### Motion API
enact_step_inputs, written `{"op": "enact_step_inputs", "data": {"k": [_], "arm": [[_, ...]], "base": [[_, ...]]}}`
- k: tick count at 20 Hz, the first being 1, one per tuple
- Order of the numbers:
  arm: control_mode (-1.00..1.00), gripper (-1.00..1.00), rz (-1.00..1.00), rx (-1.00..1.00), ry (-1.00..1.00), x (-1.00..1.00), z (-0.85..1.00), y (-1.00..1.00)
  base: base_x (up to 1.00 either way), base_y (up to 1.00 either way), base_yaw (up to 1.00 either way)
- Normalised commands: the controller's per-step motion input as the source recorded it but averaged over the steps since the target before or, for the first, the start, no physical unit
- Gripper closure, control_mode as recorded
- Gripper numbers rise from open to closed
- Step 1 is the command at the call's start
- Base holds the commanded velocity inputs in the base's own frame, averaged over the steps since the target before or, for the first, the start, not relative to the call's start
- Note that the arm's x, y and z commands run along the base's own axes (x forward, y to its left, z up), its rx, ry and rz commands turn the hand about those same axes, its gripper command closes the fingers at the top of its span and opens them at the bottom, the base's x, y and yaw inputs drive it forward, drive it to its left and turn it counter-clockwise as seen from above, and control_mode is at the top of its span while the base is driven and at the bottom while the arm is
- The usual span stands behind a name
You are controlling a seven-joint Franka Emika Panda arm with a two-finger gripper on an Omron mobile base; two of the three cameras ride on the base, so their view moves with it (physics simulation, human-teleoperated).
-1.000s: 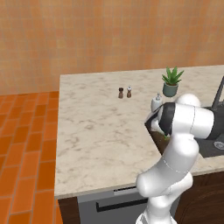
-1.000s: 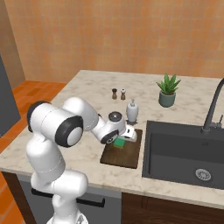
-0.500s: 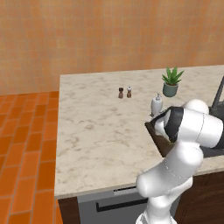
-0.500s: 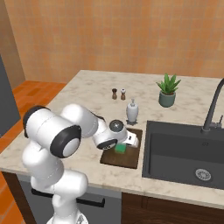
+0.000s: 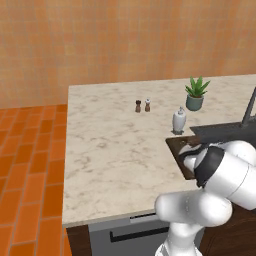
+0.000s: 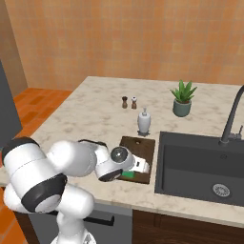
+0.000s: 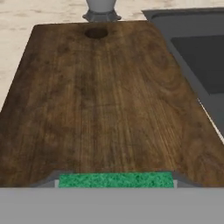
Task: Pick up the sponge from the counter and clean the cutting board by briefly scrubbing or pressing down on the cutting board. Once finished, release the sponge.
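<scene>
The dark brown cutting board (image 7: 109, 96) lies on the beige marble counter (image 6: 95, 112) just left of the sink, its small hole at the far end. My gripper (image 7: 116, 182) is low over the board's near end, shut on the green sponge (image 7: 116, 179), which rests against the wood. From the right base view the gripper (image 6: 135, 170) sits at the board's (image 6: 143, 145) front edge with a strip of green sponge (image 6: 127, 175) under it. In the left base view my own arm hides the hand, and a corner of the board (image 5: 177, 146) shows.
A dark grey sink (image 6: 200, 167) with a black faucet (image 6: 232, 119) borders the board's right side. A white soap dispenser (image 6: 143, 121) stands just beyond the board's far end. Two small shakers (image 6: 129, 102) and a potted plant (image 6: 182, 98) stand farther back.
My hand has slid the sponge along the board toward its near end, close to the counter's front edge. The arm has folded lower and nearer the base.
</scene>
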Motion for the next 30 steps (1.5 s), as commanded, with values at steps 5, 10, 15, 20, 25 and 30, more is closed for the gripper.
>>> {"op": "enact_step_inputs", "data": {"k": [5,10,15,20,25,30], "arm": [[-1.0,1.0,-0.01,0.0,0.08,0.26,0.0,-0.38],[-1.0,1.0,0.0,0.0,0.04,0.38,0.04,-0.35],[-1.0,1.0,0.0,0.0,0.0,0.42,0.0,0.0],[-1.0,1.0,0.0,0.0,0.0,0.65,-0.02,0.0],[-1.0,1.0,0.0,0.0,-0.03,-0.02,-0.14,0.0],[-1.0,1.0,0.0,0.0,-0.07,-0.37,-0.23,0.0]], "base": [[0.0,0.0,0.0],[0.0,0.0,0.0],[0.0,0.0,0.0],[0.0,0.0,0.0],[0.0,0.0,0.0],[0.0,0.0,0.0]]}}
